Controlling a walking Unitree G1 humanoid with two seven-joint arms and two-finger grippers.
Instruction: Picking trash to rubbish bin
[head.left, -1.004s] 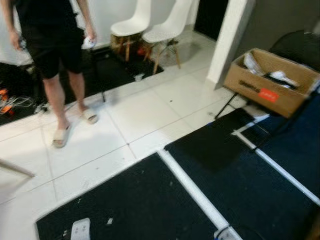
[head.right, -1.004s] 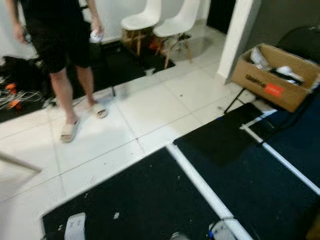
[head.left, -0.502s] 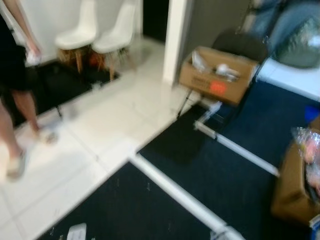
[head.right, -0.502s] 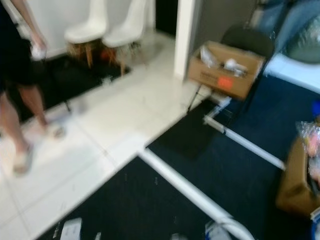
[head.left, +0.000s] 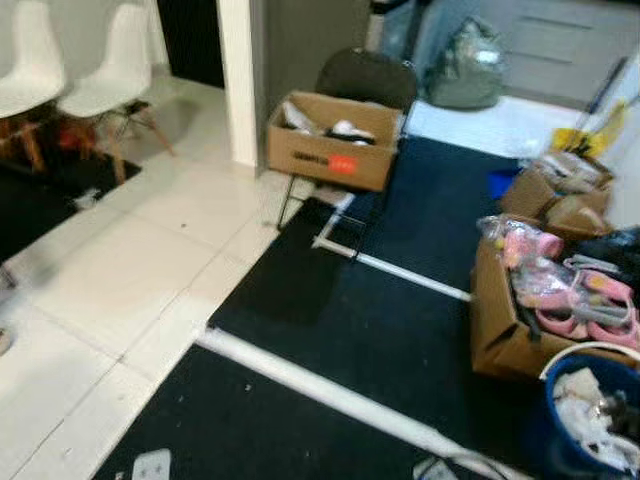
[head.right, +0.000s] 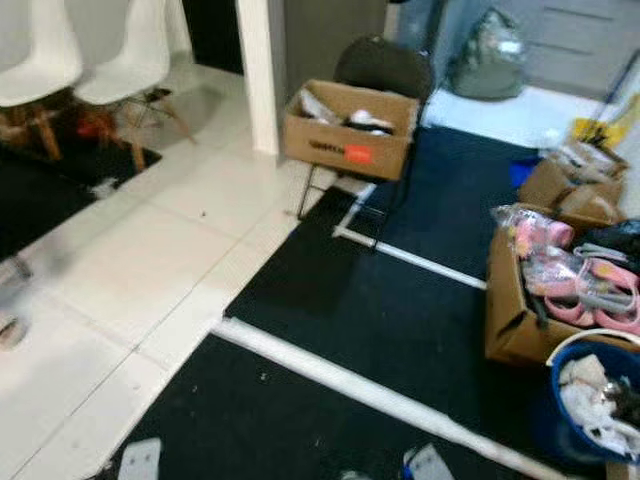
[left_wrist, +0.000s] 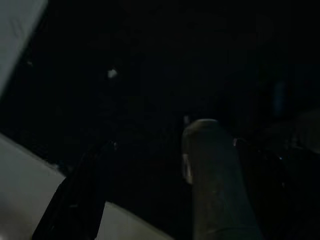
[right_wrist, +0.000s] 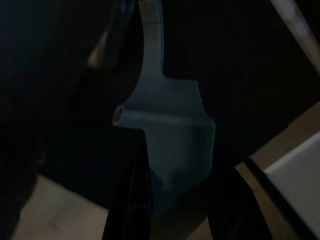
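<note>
Since a second ago the whole picture has swung rightward: camera movement, not object movement. The person formerly at upper left has left the frame, and boxes plus a blue bin have entered at right.

Dark carpet (head.left: 360, 330): fills centre and lower frame, crossed by white floor strips (head.left: 330, 385).

White tiled floor (head.left: 110, 290): left side of frame.

White chairs (head.left: 70, 70): upper left corner.

Cardboard box on a black chair (head.left: 330, 140): upper centre, beside a white pillar (head.left: 238, 80).

Open cardboard box holding pink items (head.left: 545, 300): right edge, middle height.

Blue rubbish bin (head.left: 590, 415): lower right corner, just beside that box, already containing pale crumpled waste.

Flat white piece, part of the left arm: bottom edge, left of centre, over the carpet; a second pale piece (head.right: 430, 463), part of the right arm, shows at bottom centre.

Left gripper (left_wrist: 145, 190): hanging over dark carpet, fingers apart with nothing between them.

Right gripper (right_wrist: 175, 200): hanging low in shade before a bluish shape; whether anything is gripped, or how its fingers stand, cannot be told.

Step in hand, by judgement: locating the bin and litter. Best done by finishing the turn and steadying until the blur clears, then squaring up to the nearest litter and keeping the bin's position in mind.
</note>
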